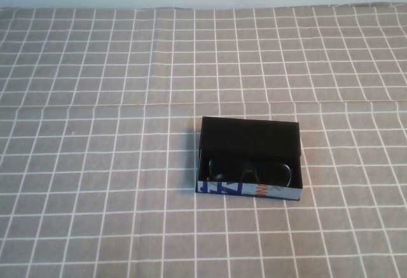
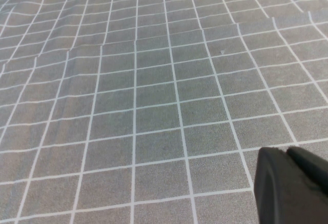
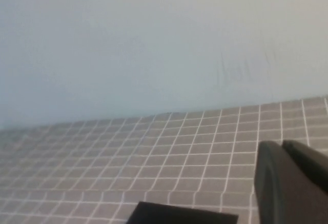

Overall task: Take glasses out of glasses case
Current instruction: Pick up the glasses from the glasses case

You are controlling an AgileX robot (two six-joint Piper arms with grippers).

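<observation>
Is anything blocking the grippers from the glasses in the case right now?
Nothing visible does. The glasses case lies open, its flap folded back, with the glasses exposed inside. Only bare checked tablecloth surrounds it. The left gripper hangs over bare cloth; the right gripper hangs high, away from the case.

Tabletop: grid tablecloth (image 1: 95, 163), bare wall (image 3: 128, 44)

Glasses (image 1: 251, 170) in glasses case (image 1: 251, 139), on tablecloth (image 1: 95, 163).

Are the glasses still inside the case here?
Inside: the glasses lie in the open glasses case. Left gripper and right gripper are away.
</observation>
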